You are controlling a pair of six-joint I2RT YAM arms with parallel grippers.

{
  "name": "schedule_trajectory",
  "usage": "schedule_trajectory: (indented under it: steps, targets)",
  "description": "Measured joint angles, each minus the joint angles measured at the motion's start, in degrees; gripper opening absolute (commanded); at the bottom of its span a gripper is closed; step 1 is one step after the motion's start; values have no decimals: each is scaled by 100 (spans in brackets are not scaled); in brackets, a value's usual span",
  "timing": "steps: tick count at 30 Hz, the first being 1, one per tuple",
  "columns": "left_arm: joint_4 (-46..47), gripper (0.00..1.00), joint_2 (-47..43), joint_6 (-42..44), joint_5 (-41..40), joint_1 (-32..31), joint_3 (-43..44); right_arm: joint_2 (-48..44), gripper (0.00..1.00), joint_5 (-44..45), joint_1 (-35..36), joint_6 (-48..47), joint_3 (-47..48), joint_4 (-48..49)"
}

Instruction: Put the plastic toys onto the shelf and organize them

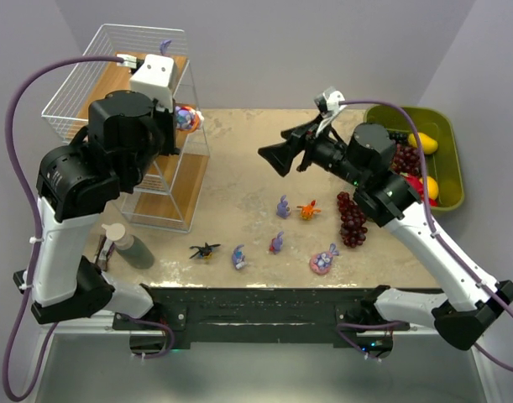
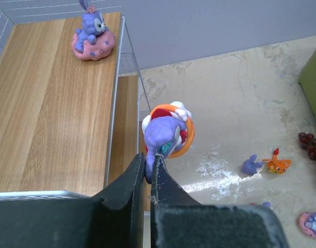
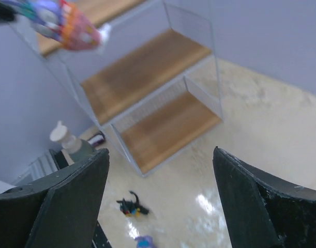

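Note:
The shelf [image 1: 168, 195] of white wire and wooden boards stands at the far left. My left gripper [image 1: 177, 126] is shut on a purple bunny toy with an orange ring [image 2: 168, 135], held in the air beside the shelf's top board [image 2: 54, 103]. A purple bunny on a pink base [image 2: 93, 36] sits at the back of that board. Several toys lie on the table: a black insect [image 1: 205, 250], purple figures [image 1: 238, 257] [image 1: 277, 243] [image 1: 283, 206], an orange one [image 1: 308, 210], and a bunny on a pink base [image 1: 324, 261]. My right gripper [image 1: 273, 158] is open and empty, high above the table.
A dark grape bunch [image 1: 352, 220] lies right of the toys. An olive-green bin [image 1: 447, 126] with fruit stands at the far right. A bottle [image 1: 130, 245] with a white cap stands in front of the shelf, near the table's front edge.

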Motion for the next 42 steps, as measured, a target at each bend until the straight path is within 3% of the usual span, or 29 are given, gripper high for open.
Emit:
schedule_trajectory:
  steps: [9,20,31,37,42]
  targets:
    - [-4,0,-33,-4,387,0,0,741,88,-929,597,-1137,933,1246]
    - [-48,0,-269,-157,1073,0,-262,1906,88,-968,1504,-2741,2031,1416]
    - [-72,0,-444,-249,1375,0,-476,2363,81,-269,1991,-3298,2273,1158]
    - [-74,0,-481,-247,1399,0,-494,2371,88,437,2065,-3451,2267,1193]
    - [-81,0,-483,-247,1399,0,-496,2341,88,813,2074,-3617,2203,1165]
